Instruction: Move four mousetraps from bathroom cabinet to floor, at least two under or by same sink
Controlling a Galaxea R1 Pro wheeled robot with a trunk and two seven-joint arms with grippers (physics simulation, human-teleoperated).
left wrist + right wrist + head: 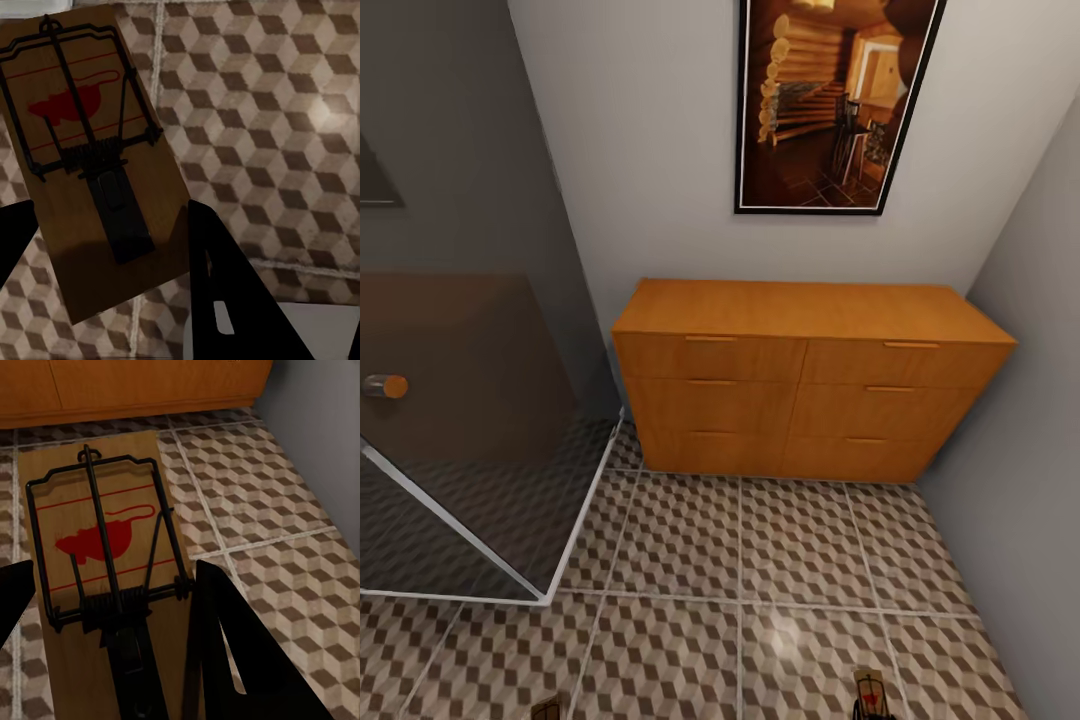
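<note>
A wooden mousetrap [90, 165] with a red mouse print and a black wire bar sits between the black fingers [225, 300] of my left gripper [112, 270], which is shut on it above the cube-patterned bathroom floor [285, 112]. My right gripper [105, 652] is shut on a second mousetrap [105, 555], also over the tiles, a short way in front of the cabinet [135, 390]. In the head view the orange-brown cabinet [810, 380] stands against the far wall with all drawer fronts shut, and both held mousetraps peek in at the bottom edge [868, 692] [546, 708]. The sink is out of view.
A glass shower enclosure [470, 440] with a white floor rim takes up the left side. A grey wall [1020, 420] closes the right side next to the cabinet. A framed picture [830, 100] hangs above it. Open tiled floor [760, 580] lies between me and the cabinet.
</note>
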